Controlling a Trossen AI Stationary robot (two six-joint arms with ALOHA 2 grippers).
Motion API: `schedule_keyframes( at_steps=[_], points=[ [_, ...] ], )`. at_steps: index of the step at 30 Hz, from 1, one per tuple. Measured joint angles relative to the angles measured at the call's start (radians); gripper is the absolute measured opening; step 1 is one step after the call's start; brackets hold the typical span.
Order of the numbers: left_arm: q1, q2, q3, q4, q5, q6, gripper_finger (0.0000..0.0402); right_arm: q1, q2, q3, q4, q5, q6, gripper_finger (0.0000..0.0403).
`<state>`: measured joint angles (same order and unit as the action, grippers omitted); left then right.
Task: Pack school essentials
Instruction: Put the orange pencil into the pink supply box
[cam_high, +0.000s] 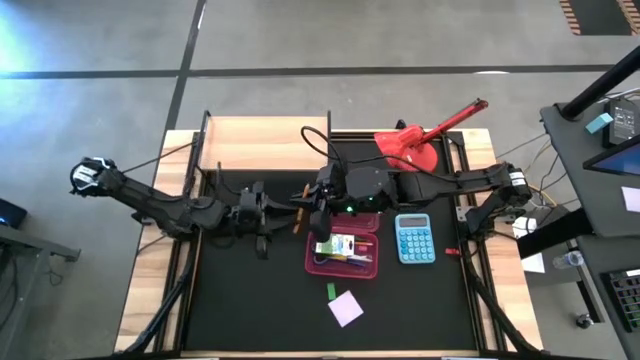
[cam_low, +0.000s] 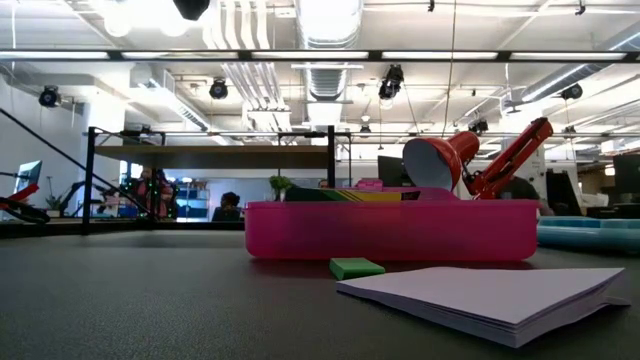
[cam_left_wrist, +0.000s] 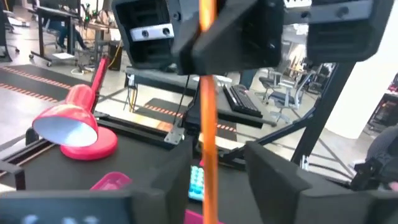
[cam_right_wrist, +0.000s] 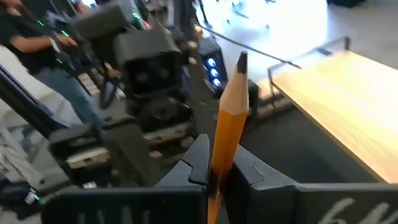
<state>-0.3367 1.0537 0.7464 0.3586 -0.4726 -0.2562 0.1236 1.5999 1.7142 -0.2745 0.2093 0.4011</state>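
The orange pencil (cam_high: 300, 208) is held in the air between both arms, left of the pink tray (cam_high: 368, 268). My right gripper (cam_high: 318, 205) (cam_right_wrist: 221, 171) is shut on it. My left gripper (cam_high: 288, 214) (cam_left_wrist: 217, 168) is open, with one finger on each side of the pencil (cam_left_wrist: 208, 124); I see no touch. The tray holds a green-and-white box (cam_high: 335, 246) and pens. The green eraser (cam_high: 330, 291) (cam_low: 356, 267) and the lilac sticky-note pad (cam_high: 346, 308) (cam_low: 490, 300) lie flat on the mat, nearer than the tray. The low view shows neither gripper. My right gripper pinches the orange pencil's shaft (cam_right_wrist: 219, 163) between its two fingers. The sharpened tip (cam_right_wrist: 241, 62) sticks out past the fingertips toward the left arm. The pencil is lifted clear of the table. My left gripper touches nothing that I can see.
A light-blue calculator (cam_high: 414, 238) lies right of the tray. A red desk lamp (cam_high: 408, 146) (cam_left_wrist: 74, 127) stands at the far right of the mat. Black rails (cam_high: 205, 140) frame the mat, with wooden table (cam_high: 260, 135) beyond. Bare mat lies near left (cam_high: 240, 300).
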Motion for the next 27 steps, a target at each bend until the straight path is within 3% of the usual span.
schedule_keyframes(
  at_steps=[6,15,21,27],
  points=[
    [0.001,0.025,0.0,-0.034,0.0,-0.026,0.0199,-0.026,-0.049,0.0,-0.241,0.005,0.083,0.0009],
    [0.001,-0.06,0.0,-0.325,0.032,-0.285,0.0208,0.003,-0.023,-0.001,-0.672,-0.013,0.282,0.0009],
    [0.001,-0.118,0.0,-0.425,0.161,-0.425,0.0208,0.047,0.066,-0.003,-0.721,-0.102,0.312,0.0009],
    [0.0,-0.162,0.0,-0.421,0.234,-0.449,0.0208,0.07,0.159,-0.003,-0.723,-0.166,0.289,0.0009]
  ],
)
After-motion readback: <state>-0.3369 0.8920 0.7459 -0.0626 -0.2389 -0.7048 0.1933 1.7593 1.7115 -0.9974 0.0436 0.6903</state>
